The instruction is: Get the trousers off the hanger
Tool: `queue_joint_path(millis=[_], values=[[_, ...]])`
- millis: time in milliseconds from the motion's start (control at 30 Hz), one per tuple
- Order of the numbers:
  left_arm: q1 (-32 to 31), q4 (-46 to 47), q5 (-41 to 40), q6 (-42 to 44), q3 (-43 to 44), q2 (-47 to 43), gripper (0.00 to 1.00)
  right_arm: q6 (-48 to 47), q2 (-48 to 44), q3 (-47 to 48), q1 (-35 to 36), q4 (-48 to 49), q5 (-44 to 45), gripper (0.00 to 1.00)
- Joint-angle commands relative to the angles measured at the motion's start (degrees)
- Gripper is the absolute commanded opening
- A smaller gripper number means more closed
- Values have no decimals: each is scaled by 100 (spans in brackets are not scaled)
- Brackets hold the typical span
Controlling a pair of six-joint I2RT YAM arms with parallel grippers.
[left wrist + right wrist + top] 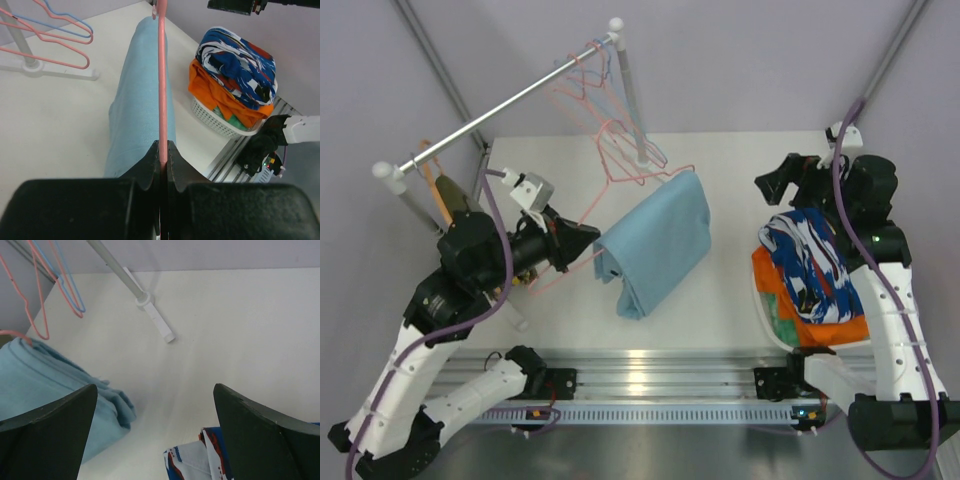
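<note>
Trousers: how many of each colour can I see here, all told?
light blue trousers, draped on the pink hanger: 1
patterned blue-and-white trousers, in the basket: 1
orange trousers, in the basket: 1
mint green trousers, in the basket: 1
olive trousers, at the rail: 1
Total: 5

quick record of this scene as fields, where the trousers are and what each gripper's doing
left gripper: shut on the pink hanger
right gripper: open, empty, near the far side of the basket
light blue trousers: draped over the pink hanger, lower end clear of the table
basket: patterned trousers on top, orange trousers under them
rack: empty hangers at the far end, olive garment hanging by the left arm
task status: light blue trousers not yet off the hanger
</note>
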Motion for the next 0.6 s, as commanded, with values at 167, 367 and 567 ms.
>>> queue_joint_path(millis=[167,367,567], values=[[-18,3078,261,-647,176,789,0,-1287,-370,-108,161,631,-835,100],[-18,3702,340,-990,377,1510,0,-1622,-784,-407,566,1071,-359,100],[-149,4194,227,-1140,624,2134,0,-1824,-951,-741,1505,1352,587,100]])
